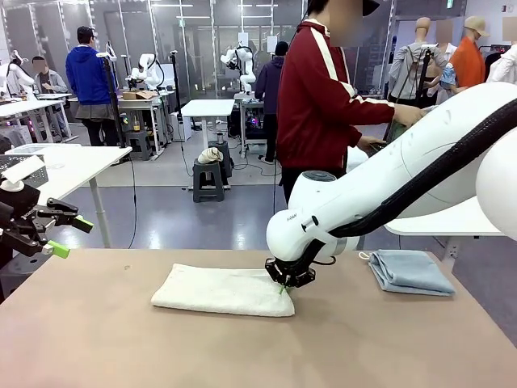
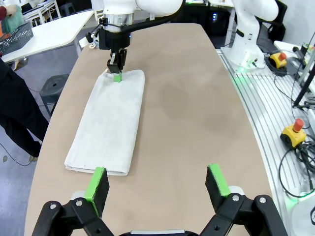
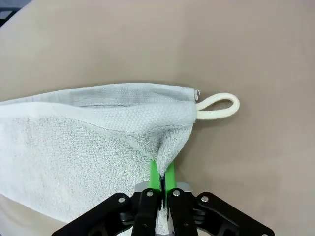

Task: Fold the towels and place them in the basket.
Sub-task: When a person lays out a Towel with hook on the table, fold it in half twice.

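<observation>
A cream-white towel [image 1: 222, 290] lies folded lengthwise on the tan table [image 1: 121, 347], near its far edge. My right gripper [image 1: 283, 285] is shut on that towel's right end; in the right wrist view its green pads [image 3: 169, 178] pinch the edge of the cream-white towel [image 3: 74, 147] beside a white hanging loop [image 3: 219, 107]. A pale blue towel [image 1: 410, 272] sits folded at the table's far right. My left gripper [image 1: 65, 235] hangs open off the table's left edge; in the left wrist view my left gripper [image 2: 158, 184] stands wide apart just short of the cream-white towel's [image 2: 110, 123] near end. The basket is on a white side table.
A person in a red jacket [image 1: 323, 97] stands beyond the table's far edge, turned to a white side table [image 1: 452, 218] at the right. Bare tabletop spreads in front of the towels. Another white table [image 1: 65, 162] stands at the left.
</observation>
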`<state>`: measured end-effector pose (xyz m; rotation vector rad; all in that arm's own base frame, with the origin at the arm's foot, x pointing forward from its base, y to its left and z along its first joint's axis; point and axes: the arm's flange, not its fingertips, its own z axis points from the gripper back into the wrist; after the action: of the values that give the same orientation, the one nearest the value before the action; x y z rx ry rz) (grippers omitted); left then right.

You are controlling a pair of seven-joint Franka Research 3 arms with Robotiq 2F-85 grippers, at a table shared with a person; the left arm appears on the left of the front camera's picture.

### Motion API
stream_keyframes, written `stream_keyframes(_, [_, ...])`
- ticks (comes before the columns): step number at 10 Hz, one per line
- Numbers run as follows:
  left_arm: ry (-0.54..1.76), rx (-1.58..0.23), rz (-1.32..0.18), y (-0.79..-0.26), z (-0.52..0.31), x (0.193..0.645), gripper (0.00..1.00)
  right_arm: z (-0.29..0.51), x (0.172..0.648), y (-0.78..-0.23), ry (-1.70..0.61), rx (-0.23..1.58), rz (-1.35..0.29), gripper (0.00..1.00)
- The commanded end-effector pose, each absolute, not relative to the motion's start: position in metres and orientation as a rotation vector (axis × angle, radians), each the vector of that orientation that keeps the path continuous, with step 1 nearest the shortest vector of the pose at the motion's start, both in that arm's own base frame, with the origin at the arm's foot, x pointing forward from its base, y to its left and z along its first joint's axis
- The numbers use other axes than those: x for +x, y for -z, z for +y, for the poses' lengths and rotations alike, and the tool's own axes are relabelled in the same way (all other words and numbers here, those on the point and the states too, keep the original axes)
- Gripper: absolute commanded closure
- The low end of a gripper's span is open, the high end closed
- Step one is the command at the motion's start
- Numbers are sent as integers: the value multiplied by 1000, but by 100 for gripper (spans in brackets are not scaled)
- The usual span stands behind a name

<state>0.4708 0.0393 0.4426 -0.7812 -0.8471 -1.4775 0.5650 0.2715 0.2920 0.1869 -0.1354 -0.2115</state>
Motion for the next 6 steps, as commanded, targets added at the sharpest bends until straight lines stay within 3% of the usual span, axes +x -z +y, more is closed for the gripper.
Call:
stream_keyframes(1, [1478, -781, -849, -443, 39, 470, 0, 279, 567, -290, 245, 142, -128, 100])
stream_keyframes(6, [1478, -781, -849, -443, 39, 470, 0, 243, 570, -303, 101, 192, -175, 100])
